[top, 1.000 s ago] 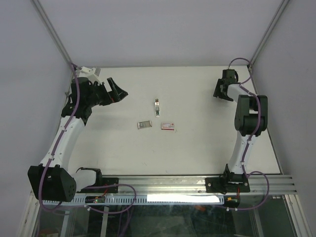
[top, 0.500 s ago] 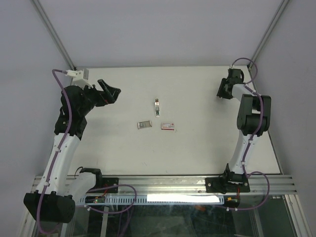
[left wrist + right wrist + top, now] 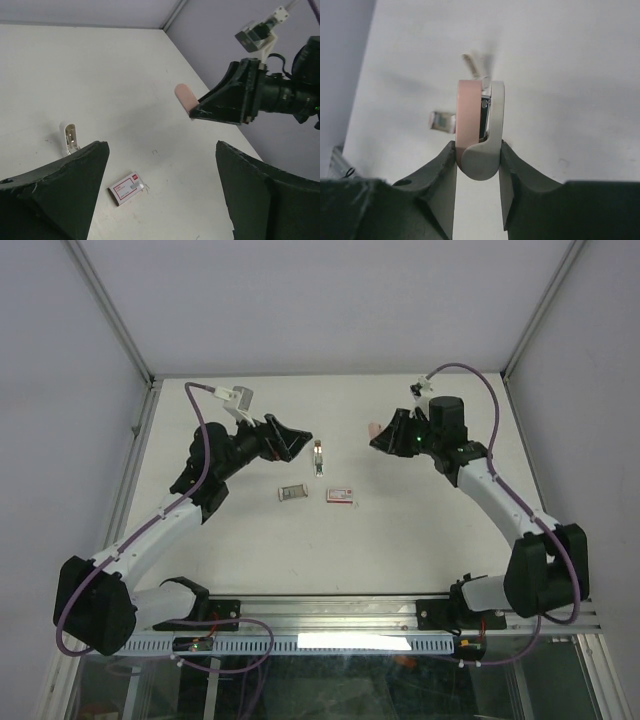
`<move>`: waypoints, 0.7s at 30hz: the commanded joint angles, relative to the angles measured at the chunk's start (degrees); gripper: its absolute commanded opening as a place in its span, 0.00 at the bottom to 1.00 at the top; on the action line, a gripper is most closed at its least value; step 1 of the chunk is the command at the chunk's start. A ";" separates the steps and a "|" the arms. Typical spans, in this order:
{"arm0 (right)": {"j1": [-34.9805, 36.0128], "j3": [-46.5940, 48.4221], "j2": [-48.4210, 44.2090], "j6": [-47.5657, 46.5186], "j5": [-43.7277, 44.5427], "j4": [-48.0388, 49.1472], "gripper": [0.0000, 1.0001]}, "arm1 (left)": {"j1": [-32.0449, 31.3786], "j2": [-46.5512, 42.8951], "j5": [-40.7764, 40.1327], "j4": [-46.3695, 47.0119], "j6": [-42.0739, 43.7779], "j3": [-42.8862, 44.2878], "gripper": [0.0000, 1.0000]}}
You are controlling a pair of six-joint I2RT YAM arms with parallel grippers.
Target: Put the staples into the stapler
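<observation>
My right gripper (image 3: 388, 437) is shut on the stapler (image 3: 479, 125), a pink and white one held on edge above the table; its pink tip shows in the top view (image 3: 375, 427) and the left wrist view (image 3: 184, 97). The staples (image 3: 292, 492), a small flat silvery rectangle, lie on the table at centre and show beyond the stapler in the right wrist view (image 3: 442, 121). My left gripper (image 3: 292, 439) is open and empty, raised left of centre, its fingers (image 3: 75, 175) wide apart.
A little red-and-white box (image 3: 341, 494) lies right of the staples, also in the left wrist view (image 3: 127, 187). A short white bar (image 3: 318, 458) lies behind them and shows in the left wrist view (image 3: 69, 137). The white table (image 3: 430, 530) has metal rails at its near edge.
Both arms have swung from the back corners in toward the table's centre. The right gripper now faces the left gripper with the stapler in it.
</observation>
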 commanded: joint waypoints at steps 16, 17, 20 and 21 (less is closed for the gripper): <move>12.82 -3.91 -4.58 8.70 -44.03 11.78 0.00 | -0.31 -12.06 26.96 -12.49 13.91 2.28 0.96; 13.49 -4.25 -4.41 9.40 -45.75 13.11 0.00 | -0.30 -12.09 27.97 -12.18 14.36 1.69 0.96; 15.30 -6.03 -4.40 14.36 -51.68 20.97 0.00 | -0.32 -11.17 32.95 -11.16 14.95 0.56 0.96; 15.89 -6.59 -4.41 16.07 -53.42 23.88 0.00 | -0.36 -10.69 34.51 -10.72 14.86 0.35 0.96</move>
